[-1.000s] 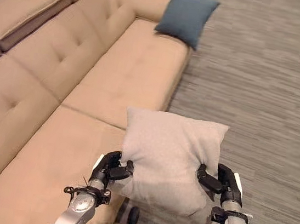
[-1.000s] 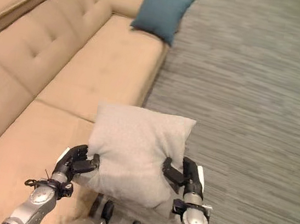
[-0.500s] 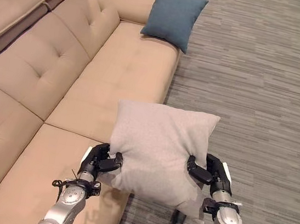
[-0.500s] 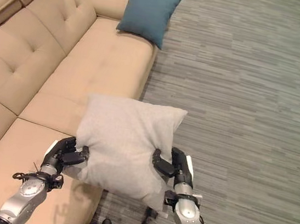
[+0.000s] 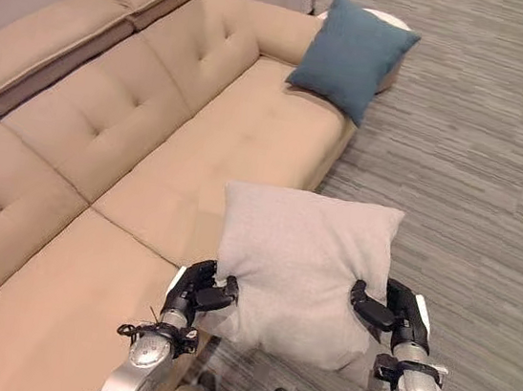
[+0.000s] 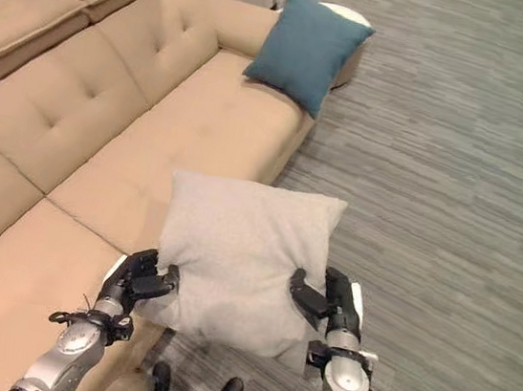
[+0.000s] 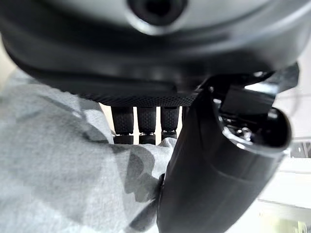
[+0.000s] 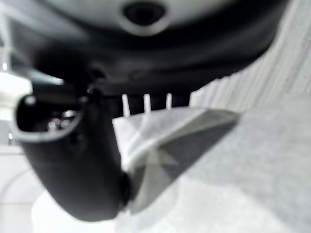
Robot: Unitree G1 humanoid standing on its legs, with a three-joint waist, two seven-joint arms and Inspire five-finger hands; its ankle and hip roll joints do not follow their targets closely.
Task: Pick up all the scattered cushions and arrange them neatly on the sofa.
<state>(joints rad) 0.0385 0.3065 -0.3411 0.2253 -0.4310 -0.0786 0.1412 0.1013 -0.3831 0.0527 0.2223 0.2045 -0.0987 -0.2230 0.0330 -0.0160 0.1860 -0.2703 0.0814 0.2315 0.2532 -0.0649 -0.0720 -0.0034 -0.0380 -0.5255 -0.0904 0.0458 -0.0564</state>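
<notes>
Two hands are gripping one grey cushion (image 5: 302, 270), held in air at the front edge of the sofa (image 5: 129, 178). L hand (image 5: 198, 295) is pinching its L edge, thumb & fingers clamped on fabric. R hand (image 5: 390, 315) is doing likewise on R edge. Blue cushion (image 5: 353, 53) is leaning at the sofa's far end, against the armrest. Striped grey floor (image 5: 475, 185) is lying beside the sofa.

This looks like a living room or lounge: a long tan sofa (image 5: 149, 171) with tufted back cushions stands on grey striped carpet (image 5: 481, 138). A blue cushion (image 5: 352, 53) leans at the sofa's far end, with a round pouf (image 6: 345, 33) just behind it.
</notes>
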